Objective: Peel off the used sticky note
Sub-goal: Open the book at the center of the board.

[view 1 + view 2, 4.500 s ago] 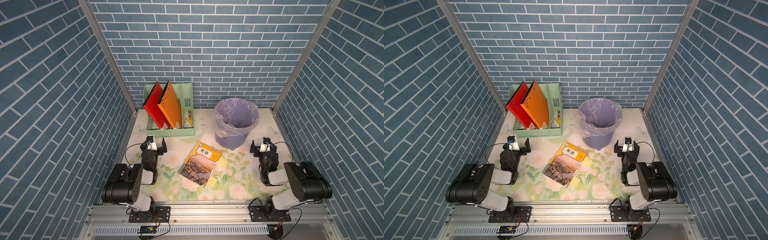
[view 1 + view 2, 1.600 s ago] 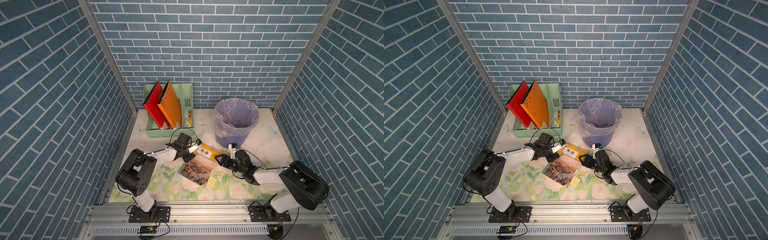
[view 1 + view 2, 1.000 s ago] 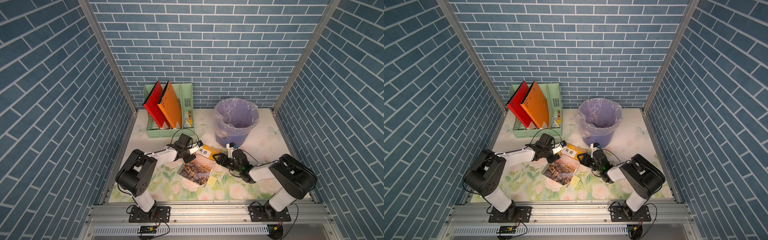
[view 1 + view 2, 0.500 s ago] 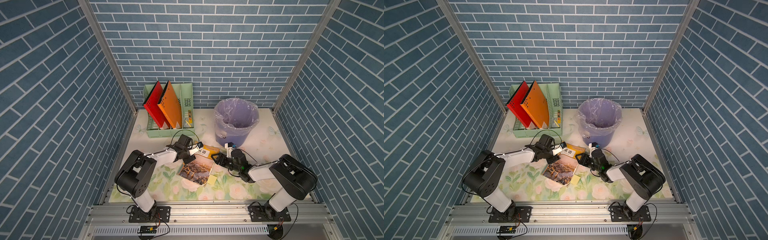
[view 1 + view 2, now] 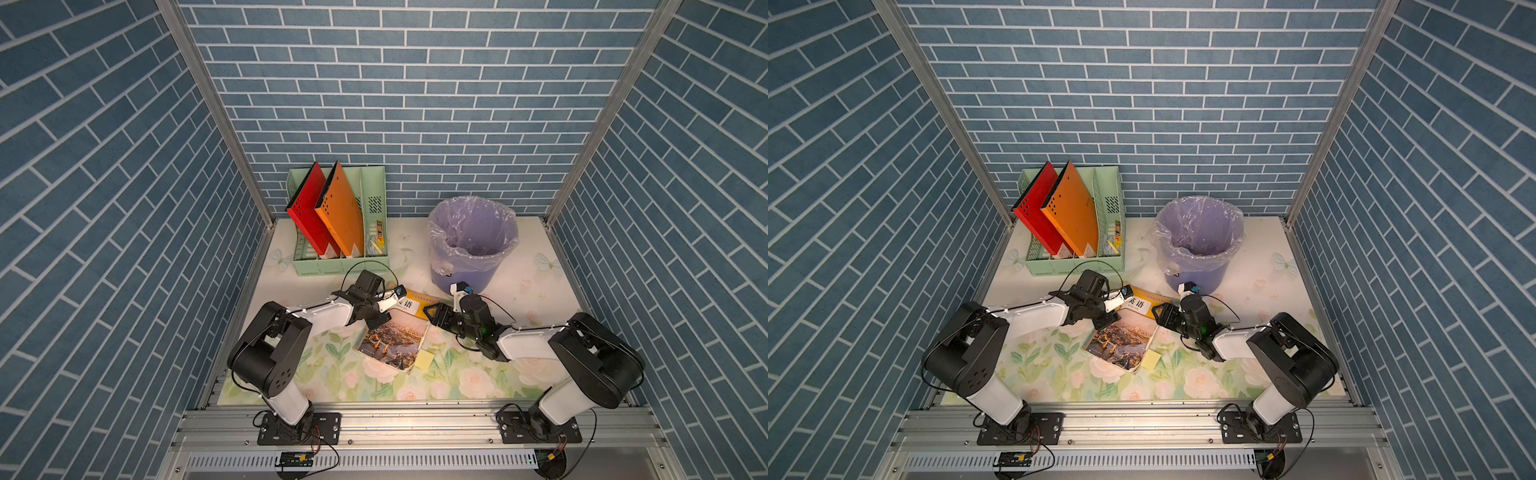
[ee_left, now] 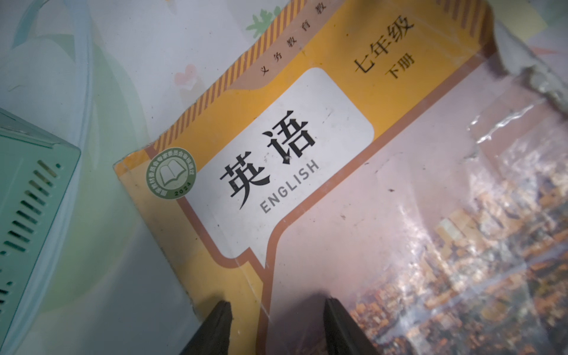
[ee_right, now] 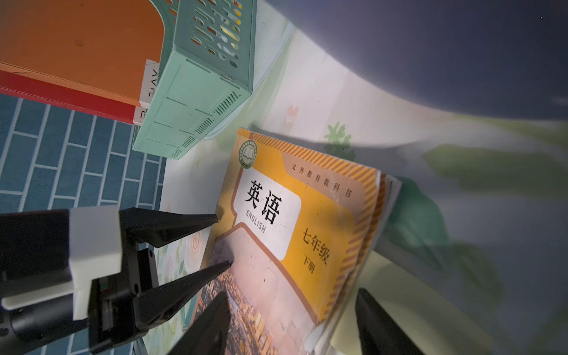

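Two open, empty: left gripper, right gripper | sticky note — likely light, limp, tearable | pinch free edge beside book.

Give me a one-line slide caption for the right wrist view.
Open right gripper straddles the textbook edge where a yellow sticky note pokes out; open left gripper sits at the spine.

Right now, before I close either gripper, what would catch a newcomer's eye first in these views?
The English textbook lying mid-table, with the left gripper and right gripper both open near its title end. Next, the yellow sticky note at the book's near corner. Behind stand the bag-lined purple bin and the green file rack holding a red folder and an orange folder.
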Controlling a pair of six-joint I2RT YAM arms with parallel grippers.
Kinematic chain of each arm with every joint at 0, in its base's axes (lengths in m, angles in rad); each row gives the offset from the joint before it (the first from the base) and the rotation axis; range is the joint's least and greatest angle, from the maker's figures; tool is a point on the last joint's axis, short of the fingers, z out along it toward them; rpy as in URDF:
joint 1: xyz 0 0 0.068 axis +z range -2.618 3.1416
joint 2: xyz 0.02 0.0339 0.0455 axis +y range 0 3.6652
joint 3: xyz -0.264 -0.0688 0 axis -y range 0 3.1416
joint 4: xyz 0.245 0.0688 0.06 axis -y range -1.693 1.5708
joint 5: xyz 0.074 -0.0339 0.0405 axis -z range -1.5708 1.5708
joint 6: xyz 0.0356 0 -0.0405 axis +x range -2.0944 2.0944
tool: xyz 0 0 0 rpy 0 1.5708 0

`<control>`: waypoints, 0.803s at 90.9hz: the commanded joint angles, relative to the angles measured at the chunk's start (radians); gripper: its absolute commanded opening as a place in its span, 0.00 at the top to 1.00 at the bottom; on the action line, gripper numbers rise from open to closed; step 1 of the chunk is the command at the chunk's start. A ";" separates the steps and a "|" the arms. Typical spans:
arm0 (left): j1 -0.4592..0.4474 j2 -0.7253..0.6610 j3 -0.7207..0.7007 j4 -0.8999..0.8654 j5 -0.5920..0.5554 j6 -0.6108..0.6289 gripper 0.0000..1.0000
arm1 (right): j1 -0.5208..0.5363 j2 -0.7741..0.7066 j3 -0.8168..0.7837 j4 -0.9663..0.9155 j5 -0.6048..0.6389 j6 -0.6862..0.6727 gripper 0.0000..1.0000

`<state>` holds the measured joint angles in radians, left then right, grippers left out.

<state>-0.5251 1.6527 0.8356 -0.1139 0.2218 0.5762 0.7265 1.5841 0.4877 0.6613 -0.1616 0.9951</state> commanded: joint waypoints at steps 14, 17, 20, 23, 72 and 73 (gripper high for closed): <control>-0.011 -0.017 -0.024 -0.023 0.005 0.008 0.46 | 0.008 0.027 0.028 0.001 -0.003 -0.023 0.36; -0.010 -0.018 -0.024 -0.022 0.003 0.008 0.47 | 0.008 0.032 0.025 0.003 -0.003 -0.021 0.36; -0.010 -0.019 -0.024 -0.021 0.003 0.008 0.46 | 0.008 0.037 0.021 0.007 -0.003 -0.019 0.36; -0.012 -0.021 -0.023 -0.022 0.004 0.008 0.46 | 0.008 0.043 0.018 0.011 -0.003 -0.015 0.36; -0.021 -0.025 -0.018 -0.022 0.012 0.007 0.47 | 0.007 0.113 -0.009 0.148 -0.031 0.059 0.39; -0.021 -0.025 -0.018 -0.021 0.012 0.008 0.47 | 0.008 0.114 -0.010 0.157 -0.035 0.061 0.39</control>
<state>-0.5354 1.6432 0.8291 -0.1146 0.2218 0.5766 0.7277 1.6714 0.4969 0.7467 -0.1696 1.0080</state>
